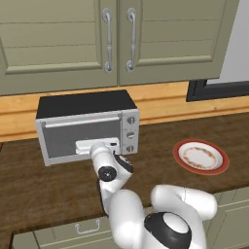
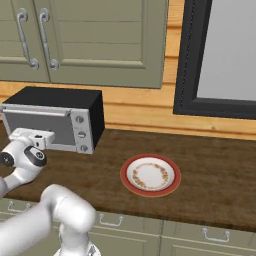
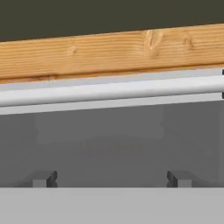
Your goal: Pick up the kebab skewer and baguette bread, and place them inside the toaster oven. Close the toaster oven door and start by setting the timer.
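The toaster oven (image 1: 87,127) sits at the counter's (image 1: 194,194) back left, its door (image 1: 80,137) shut. Our gripper (image 3: 111,179), jaws spread and empty, faces the glass below the handle (image 3: 109,90). We should move right to the knobs, then set the timer. One oven, three knobs (image 1: 130,133), one plate (image 1: 201,156).

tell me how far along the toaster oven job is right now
Looks done: the toaster oven door stands shut, and the plate holds no food; whether the skewer and bread are inside cannot be seen through the glass. In hand: the open gripper sits right at the door, below its bar handle, holding nothing. Left: setting the timer on the knobs, which the gripper is not at.
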